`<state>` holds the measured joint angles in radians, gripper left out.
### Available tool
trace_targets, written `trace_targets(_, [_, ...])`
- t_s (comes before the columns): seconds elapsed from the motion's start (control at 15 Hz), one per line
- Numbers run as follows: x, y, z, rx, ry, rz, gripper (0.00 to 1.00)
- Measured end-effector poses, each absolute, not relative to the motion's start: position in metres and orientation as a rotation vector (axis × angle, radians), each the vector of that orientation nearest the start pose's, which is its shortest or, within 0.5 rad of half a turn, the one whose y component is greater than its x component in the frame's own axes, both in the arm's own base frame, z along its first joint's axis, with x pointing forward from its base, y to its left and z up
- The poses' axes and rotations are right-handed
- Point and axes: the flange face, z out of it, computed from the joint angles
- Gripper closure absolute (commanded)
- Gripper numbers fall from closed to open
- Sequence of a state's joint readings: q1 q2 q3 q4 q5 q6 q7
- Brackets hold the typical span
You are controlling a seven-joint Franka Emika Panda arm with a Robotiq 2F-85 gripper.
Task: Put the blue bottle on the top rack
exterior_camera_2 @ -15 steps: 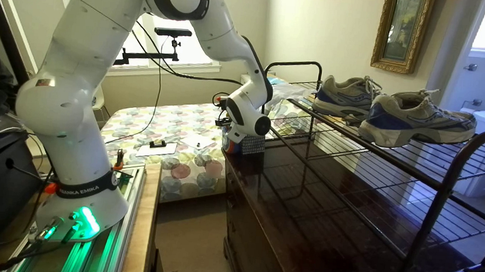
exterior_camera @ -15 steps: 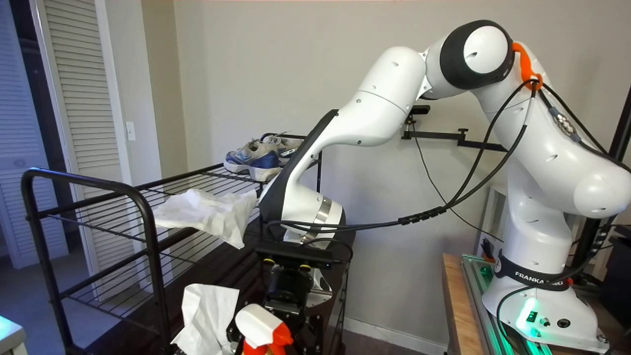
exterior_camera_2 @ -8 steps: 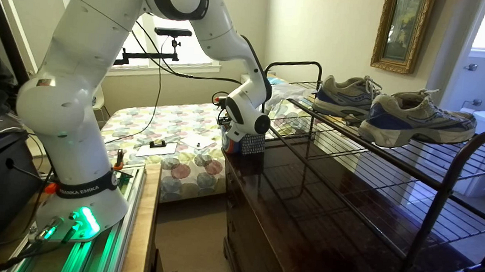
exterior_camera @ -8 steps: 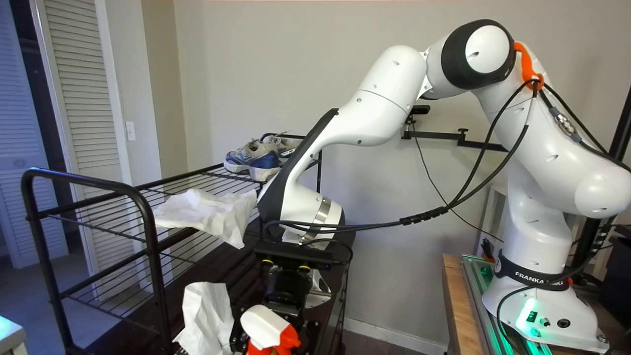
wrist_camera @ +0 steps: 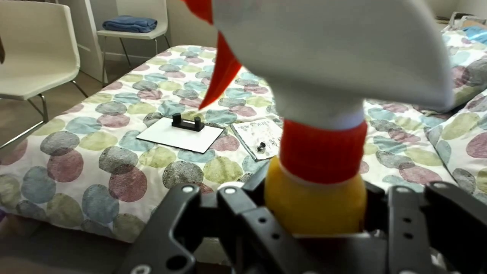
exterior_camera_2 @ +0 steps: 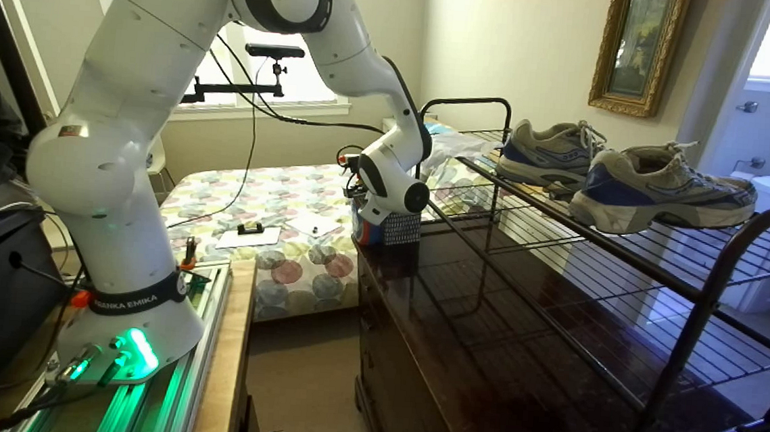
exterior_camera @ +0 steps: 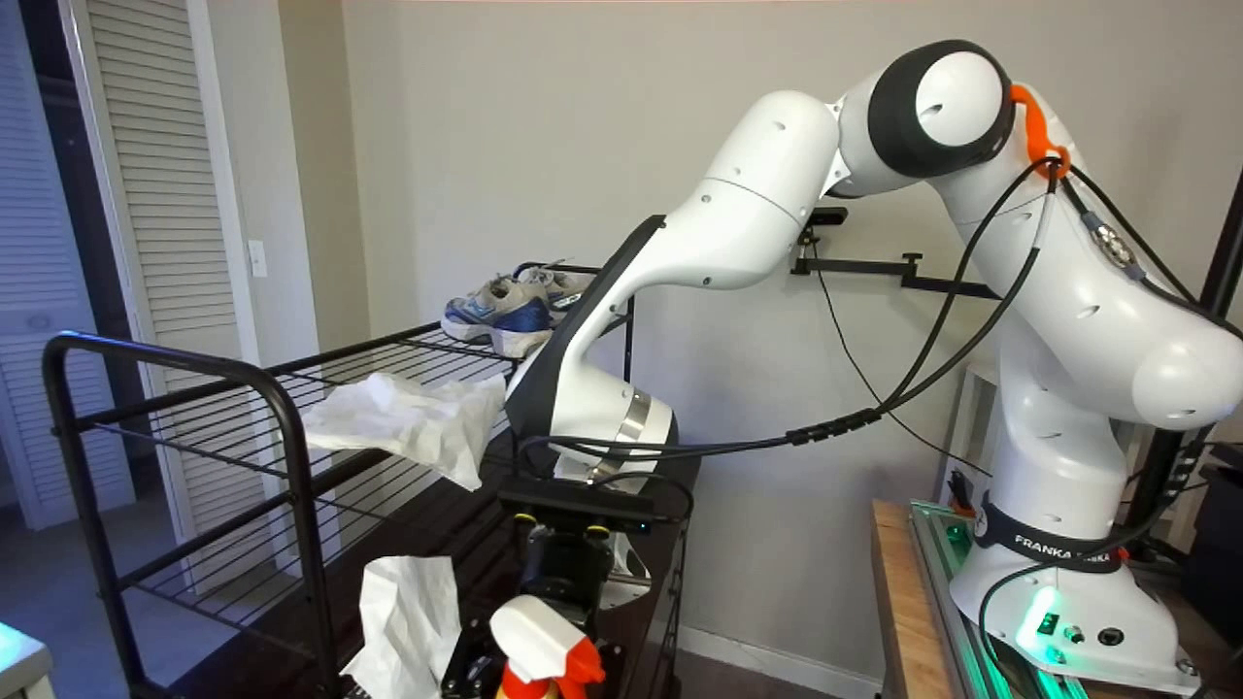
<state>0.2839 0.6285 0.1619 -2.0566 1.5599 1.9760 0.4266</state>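
Observation:
A spray bottle fills the middle of the wrist view, with a white head, a red collar and trigger and a yellow shoulder. My gripper is shut on that shoulder, with a finger against each side; the body below is hidden there. In an exterior view the spray head shows at the bottom edge. Below my wrist, in an exterior view, a blue and red surface shows; whether it belongs to the held bottle, or is the blue bottle, I cannot tell. The top rack is black wire, right of my gripper there.
A pair of sneakers sits on the rack, and a crumpled white sheet lies over its other end. Under the rack is a dark dresser, with a patterned basket near my wrist. A bed stands behind.
My gripper has closed on the spray bottle. In an exterior view the spray head has shifted and tilted slightly to the right. The arm has hardly moved.

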Motion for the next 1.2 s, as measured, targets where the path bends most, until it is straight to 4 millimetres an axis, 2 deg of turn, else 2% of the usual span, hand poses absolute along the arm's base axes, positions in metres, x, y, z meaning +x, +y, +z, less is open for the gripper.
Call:
trace_targets(0.4, [0.467, 0.291, 0.133, -1.613, 1.278, 1.225, 0.92])
trace_targets(0.6, [0.465, 0.281, 0.144, -1.594, 1.302, 1.251, 0.92])
trace_targets(0.8, [0.467, 0.267, 0.168, -1.573, 1.292, 1.257, 0.92])
trace_targets(1.2, [0.479, 0.231, 0.231, -1.577, 1.314, 1.252, 0.92])
